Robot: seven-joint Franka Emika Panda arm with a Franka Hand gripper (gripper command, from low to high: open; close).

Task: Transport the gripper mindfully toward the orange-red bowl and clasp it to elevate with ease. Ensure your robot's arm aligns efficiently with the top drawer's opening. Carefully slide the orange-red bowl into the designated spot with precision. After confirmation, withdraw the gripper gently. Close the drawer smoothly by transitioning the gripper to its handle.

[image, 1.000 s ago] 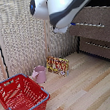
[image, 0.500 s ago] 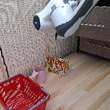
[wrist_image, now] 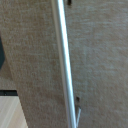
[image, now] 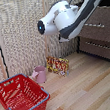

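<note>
Floor [image: 82, 95], exterior view's left to right: red wire basket [image: 21, 99] at left edge; pink mug [image: 39, 74] beside it; patterned packet [image: 58, 65] against woven wall panel.

Robot's arm [image: 68, 18] spans upper centre toward drawer unit at the exterior view's right edge.

Orange-red bowl: not visible in either view; location cannot be told.

Gripper: fingers out of frame; opening cannot be told.

Wrist view: handle [wrist_image: 64, 60] close against top drawer [wrist_image: 100, 60] front.

Handling judgement: handle rigid, smooth, slip-prone; drawer front stiff. Take hold or push near bar mid-span, away from end mounts.
</note>
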